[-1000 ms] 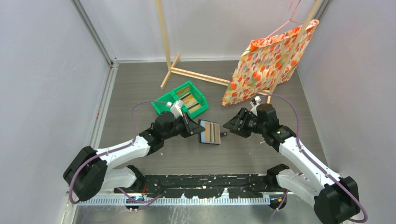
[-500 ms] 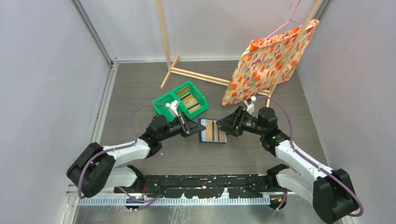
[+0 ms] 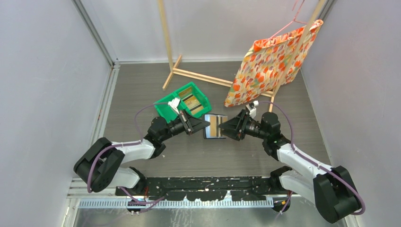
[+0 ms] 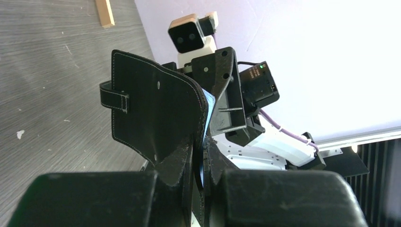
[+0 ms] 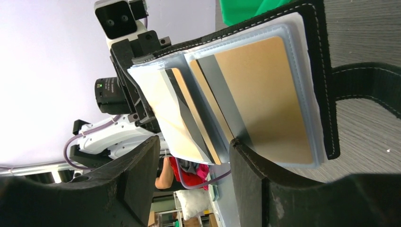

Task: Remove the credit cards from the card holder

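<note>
Grey counter (image 3: pixel 189 158), frame centre: left tool (image 3: pixel 202 125) pinches open card holder (image 3: pixel 213 127); right tool (image 3: pixel 224 127), spread, meets credit cards (image 5: pixel 265 99) from frame right.

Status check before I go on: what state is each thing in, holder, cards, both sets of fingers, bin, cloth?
card holder, open, held at one edge.
credit cards, two showing, seated in the holder's pockets.
left gripper, shut on the card holder.
right gripper, open, fingers either side of the cards' edge.
green bin, upright, tan flat pieces inside.
flowered cloth, hanging up.
</note>
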